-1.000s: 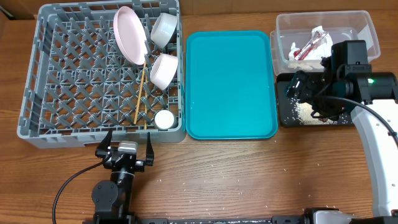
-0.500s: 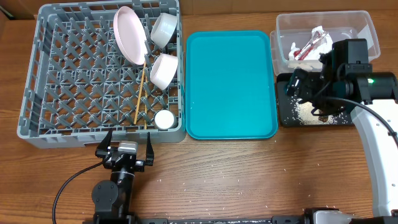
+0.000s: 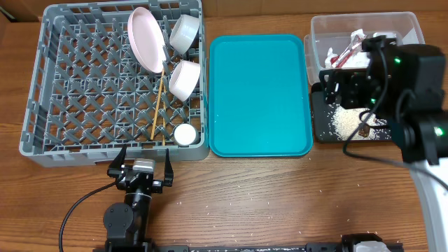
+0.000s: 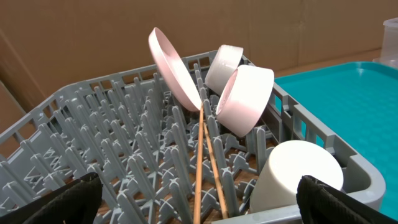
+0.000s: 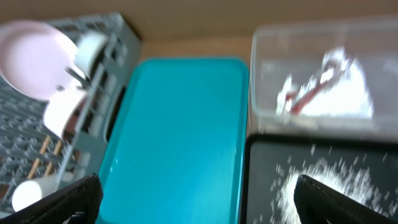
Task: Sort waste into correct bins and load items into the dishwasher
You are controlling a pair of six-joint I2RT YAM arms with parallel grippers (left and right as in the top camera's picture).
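The grey dish rack (image 3: 42,150) holds the pink plate (image 3: 145,38), two white bowls (image 3: 185,31) (image 3: 185,79), the small cup (image 3: 185,134) and two chopsticks (image 3: 159,105). The left wrist view shows the same plate (image 4: 174,68), cup (image 4: 298,174) and chopsticks (image 4: 202,168). My left gripper (image 3: 140,164) (image 4: 199,202) is open and empty at the rack's front wall. The clear tub (image 3: 413,28) holds the crumpled wrapper (image 3: 348,50) (image 5: 323,87). Rice (image 3: 346,120) (image 5: 317,180) lies in the black tray (image 3: 320,129). My right gripper (image 3: 337,87) (image 5: 199,199) is open and empty, raised above the black tray's left edge.
The teal serving tray (image 3: 259,94) (image 5: 180,124) lies between the rack and the two bins. Stray rice grains dot the wooden table along the front (image 3: 231,203). Cardboard walls stand behind the rack.
My right arm has risen and shifted toward the back of the table. The left arm and the rack's contents have not moved.
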